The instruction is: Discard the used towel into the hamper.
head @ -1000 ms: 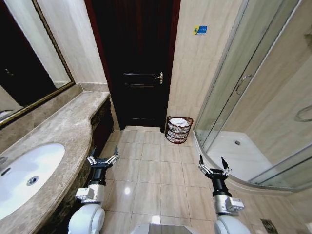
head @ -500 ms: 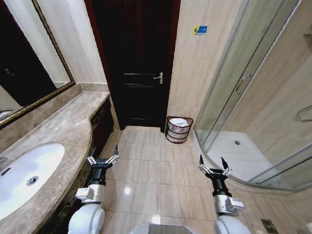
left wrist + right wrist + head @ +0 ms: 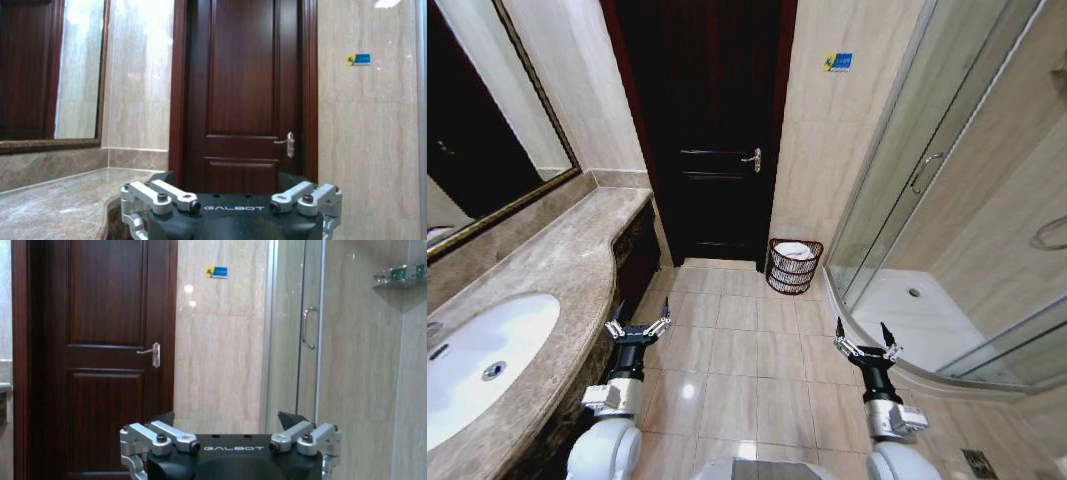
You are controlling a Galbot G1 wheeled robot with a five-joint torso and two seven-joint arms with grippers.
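White towel [image 3: 794, 250] half-hidden in hamper [image 3: 793, 268]; left claw [image 3: 638, 329] & right claw [image 3: 863, 341] spread, empty.

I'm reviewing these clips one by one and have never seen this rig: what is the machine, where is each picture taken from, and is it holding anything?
It is a wheeled robot with two arms, standing in a bathroom. The head view looks down from its head: the left pincer hangs beside the marble counter, the right pincer over the tiled floor, both open and holding nothing. The other two pictures come from cameras on each wrist, facing the dark door. The hamper stands on the floor between door and shower, with something white, likely a towel, already inside.
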